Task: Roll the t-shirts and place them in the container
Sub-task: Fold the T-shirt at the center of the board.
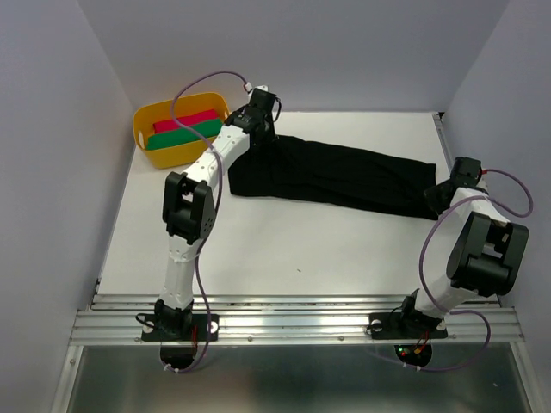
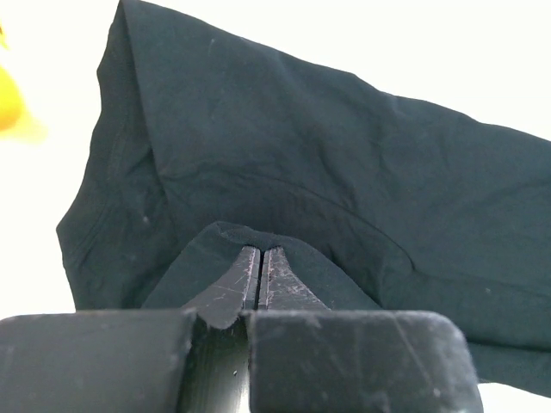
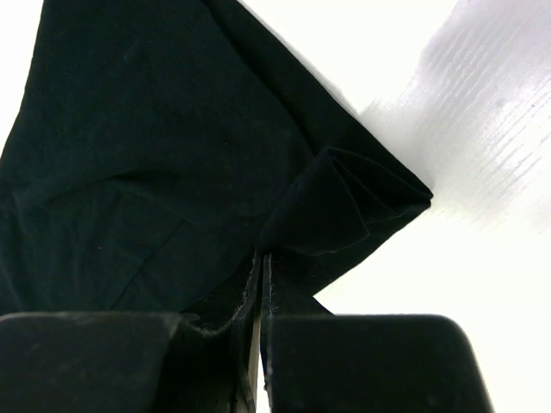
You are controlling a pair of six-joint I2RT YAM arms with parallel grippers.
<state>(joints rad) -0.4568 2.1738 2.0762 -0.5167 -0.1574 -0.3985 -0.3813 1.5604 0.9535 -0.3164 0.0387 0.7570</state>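
Note:
A black t-shirt (image 1: 336, 176) lies folded into a long band across the white table, running from the upper left down to the right. My left gripper (image 1: 262, 138) is shut on its left end, close to the yellow tub. In the left wrist view a small peak of the t-shirt (image 2: 301, 146) rises around the closed left gripper (image 2: 259, 251). My right gripper (image 1: 442, 196) is shut on the band's right end. In the right wrist view the t-shirt (image 3: 155, 146) bunches in a folded corner just past the closed right gripper (image 3: 263, 255).
A yellow tub (image 1: 142, 120) stands at the back left corner, holding a red roll (image 1: 185, 120) and a green roll (image 1: 181, 136). Its blurred edge (image 2: 13, 112) shows in the left wrist view. Grey walls enclose the table; a metal rail (image 1: 293, 318) runs along the near edge.

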